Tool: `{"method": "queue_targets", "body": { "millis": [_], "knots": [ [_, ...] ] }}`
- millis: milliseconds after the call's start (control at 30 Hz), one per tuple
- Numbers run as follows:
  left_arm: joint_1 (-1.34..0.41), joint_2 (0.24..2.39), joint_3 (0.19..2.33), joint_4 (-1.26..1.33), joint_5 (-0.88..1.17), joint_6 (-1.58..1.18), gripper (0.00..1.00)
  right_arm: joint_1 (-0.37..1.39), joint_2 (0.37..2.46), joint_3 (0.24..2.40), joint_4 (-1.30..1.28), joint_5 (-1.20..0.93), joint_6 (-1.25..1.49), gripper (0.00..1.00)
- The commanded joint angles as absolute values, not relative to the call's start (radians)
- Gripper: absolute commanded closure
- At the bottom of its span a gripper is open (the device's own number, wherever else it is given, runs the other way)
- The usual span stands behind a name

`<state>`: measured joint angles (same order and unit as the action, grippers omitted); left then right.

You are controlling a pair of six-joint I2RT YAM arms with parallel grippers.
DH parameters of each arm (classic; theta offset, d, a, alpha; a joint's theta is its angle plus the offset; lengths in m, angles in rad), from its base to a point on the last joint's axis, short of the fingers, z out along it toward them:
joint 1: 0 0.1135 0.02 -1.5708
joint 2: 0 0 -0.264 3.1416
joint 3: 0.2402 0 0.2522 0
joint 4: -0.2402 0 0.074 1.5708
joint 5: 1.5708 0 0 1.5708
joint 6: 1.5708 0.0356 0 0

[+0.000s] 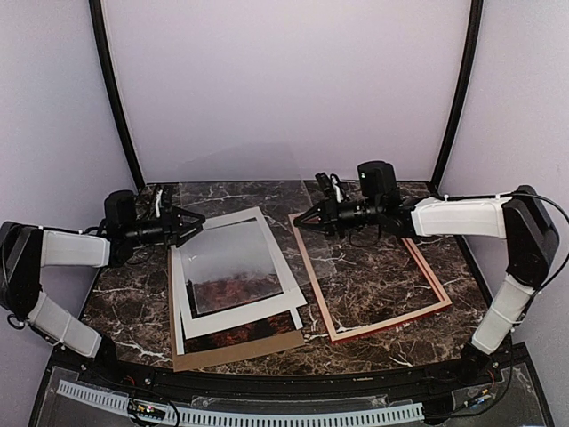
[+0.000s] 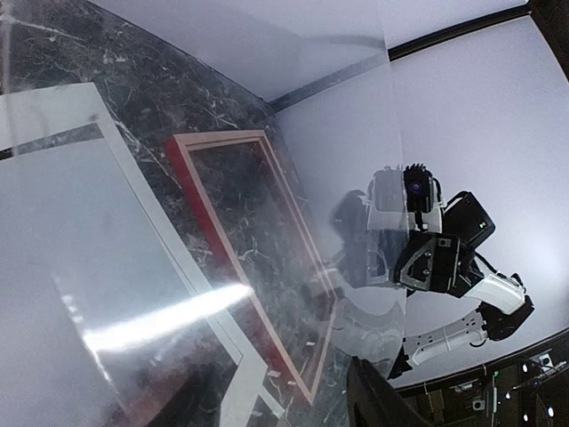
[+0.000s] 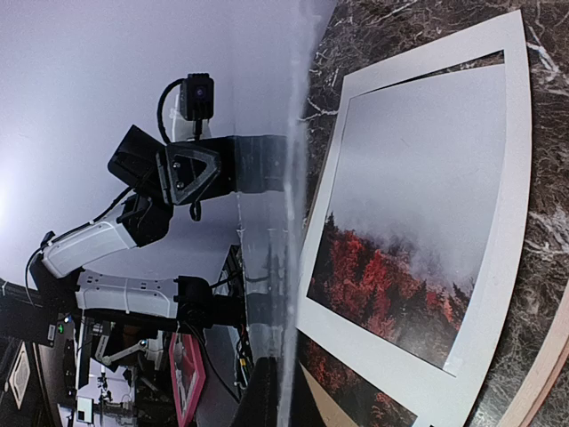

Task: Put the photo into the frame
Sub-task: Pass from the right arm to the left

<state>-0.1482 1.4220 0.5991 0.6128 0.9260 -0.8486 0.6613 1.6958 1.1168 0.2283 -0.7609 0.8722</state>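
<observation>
The photo (image 1: 233, 289), misty sky over red-orange trees, lies under a white mat (image 1: 267, 313) on a brown backing board (image 1: 236, 352) at centre-left. Its lower edge sticks out below the mat. The red frame (image 1: 313, 280) lies flat to the right, with bare table inside it. My left gripper (image 1: 190, 222) is half open, and my right gripper (image 1: 304, 218) pinches an edge of a clear pane (image 1: 240, 258) and holds it above the photo. The right wrist view shows the pane edge-on (image 3: 289, 267) beside the photo (image 3: 400, 258). The left wrist view shows the frame (image 2: 222, 240) through the pane.
The dark marble table (image 1: 382, 267) ends at white walls behind. Black curved posts (image 1: 116, 98) stand at both back corners. A dark finger (image 2: 373, 400) shows at the bottom of the left wrist view, and the right arm (image 2: 418, 240) faces it.
</observation>
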Motion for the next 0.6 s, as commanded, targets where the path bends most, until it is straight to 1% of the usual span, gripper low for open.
{"method": "queue_targets", "body": {
  "millis": [0, 100, 167, 267, 333, 500, 567],
  "knots": [
    [-0.156, 1.366, 0.597, 0.647, 0.957, -0.833, 0.54, 0.653, 1.693, 1.096, 0.24, -0.711, 0.863, 1.0],
    [-0.156, 1.361, 0.602, 0.643, 0.958, -0.833, 0.59, 0.652, 1.702, 1.078, 0.266, -0.703, 0.88, 1.0],
    [-0.157, 1.36, 0.605, 0.64, 0.96, -0.833, 0.65, 0.652, 1.706, 1.065, 0.295, -0.702, 0.9, 1.0],
    [-0.156, 1.359, 0.606, 0.636, 0.96, -0.829, 0.72, 0.652, 1.713, 1.046, 0.333, -0.698, 0.928, 1.0],
    [-0.156, 1.358, 0.608, 0.63, 0.958, -0.827, 0.78, 0.652, 1.714, 1.034, 0.362, -0.695, 0.948, 1.0],
    [-0.156, 1.351, 0.614, 0.605, 0.948, -0.812, 0.99, 0.652, 1.716, 1.021, 0.372, -0.682, 0.957, 1.0],
    [-0.156, 1.342, 0.617, 0.589, 0.939, -0.807, 1.0, 0.652, 1.715, 1.014, 0.377, -0.678, 0.96, 1.0]
  ]
}}
